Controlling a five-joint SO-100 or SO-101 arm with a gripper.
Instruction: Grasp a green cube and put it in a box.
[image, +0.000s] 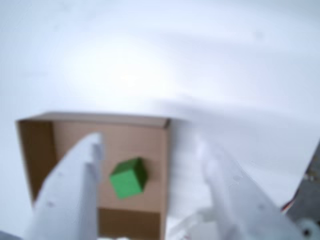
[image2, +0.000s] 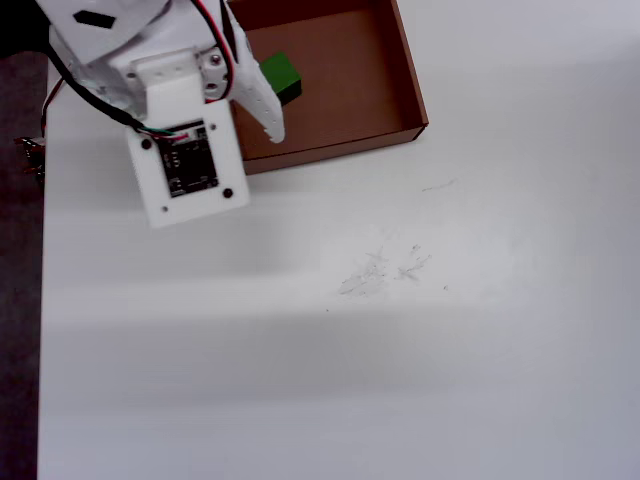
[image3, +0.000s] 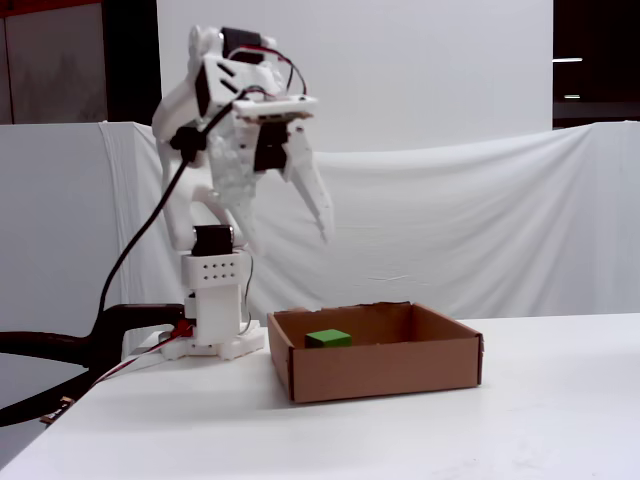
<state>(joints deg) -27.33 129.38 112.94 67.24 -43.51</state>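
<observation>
We see the green cube (image: 128, 178) lying on the floor of the box (image: 150, 150), below our spread jaws and just beside the left finger in the wrist view. Our gripper (image: 150, 150) hangs high above it, jaws wide and holding nothing.

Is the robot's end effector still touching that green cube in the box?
Apart. The fixed view shows the end effector raised high above the green cube, which lies in the box.
</observation>
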